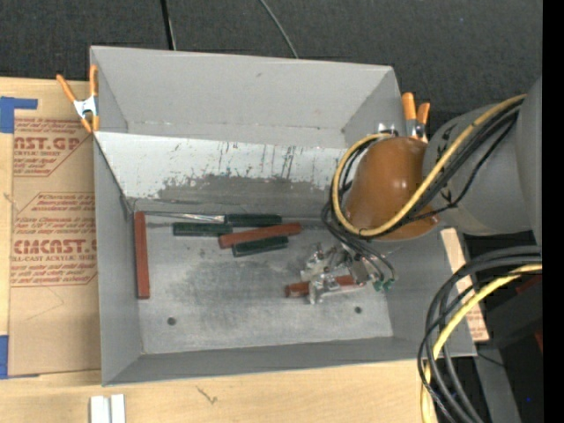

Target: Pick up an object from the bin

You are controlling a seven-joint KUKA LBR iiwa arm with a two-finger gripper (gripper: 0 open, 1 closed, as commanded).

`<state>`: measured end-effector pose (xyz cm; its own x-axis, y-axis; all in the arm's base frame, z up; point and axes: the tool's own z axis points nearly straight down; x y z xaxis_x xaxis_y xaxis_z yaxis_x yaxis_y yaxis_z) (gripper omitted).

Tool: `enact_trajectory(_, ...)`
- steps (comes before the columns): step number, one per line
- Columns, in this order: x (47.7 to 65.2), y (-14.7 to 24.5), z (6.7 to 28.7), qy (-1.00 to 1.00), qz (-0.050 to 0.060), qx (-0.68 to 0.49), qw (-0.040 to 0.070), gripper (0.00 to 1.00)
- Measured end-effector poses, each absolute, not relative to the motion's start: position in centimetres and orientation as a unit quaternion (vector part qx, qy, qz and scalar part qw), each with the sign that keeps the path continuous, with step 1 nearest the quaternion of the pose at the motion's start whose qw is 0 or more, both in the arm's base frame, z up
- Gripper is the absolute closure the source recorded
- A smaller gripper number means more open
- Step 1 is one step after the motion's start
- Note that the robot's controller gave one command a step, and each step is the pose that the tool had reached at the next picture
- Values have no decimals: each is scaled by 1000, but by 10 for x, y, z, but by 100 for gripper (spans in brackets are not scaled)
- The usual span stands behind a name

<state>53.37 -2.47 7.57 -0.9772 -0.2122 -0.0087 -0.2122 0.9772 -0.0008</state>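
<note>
Though loose, sticks inside grey bin

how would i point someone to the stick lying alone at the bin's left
In the grey bin, look along its left wall. The reddish-brown stick lies there alone, running top to bottom; the other sticks lie crosswise further right.

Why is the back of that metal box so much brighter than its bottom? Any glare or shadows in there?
In the camera view, the back wall of the bin catches light evenly and looks pale, while its floor is duller and smudged; the pincer shows small bright glints; the dark green sticks throw hardly any shadow, so the light seems soft and overhead.
</note>
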Motion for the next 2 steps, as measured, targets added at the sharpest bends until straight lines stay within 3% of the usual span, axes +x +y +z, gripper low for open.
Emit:
enact_trajectory(1,534,-25,76,994,0,-107,4,100)
enact_trajectory(2,532,-12,227,990,0,-141,3,100)
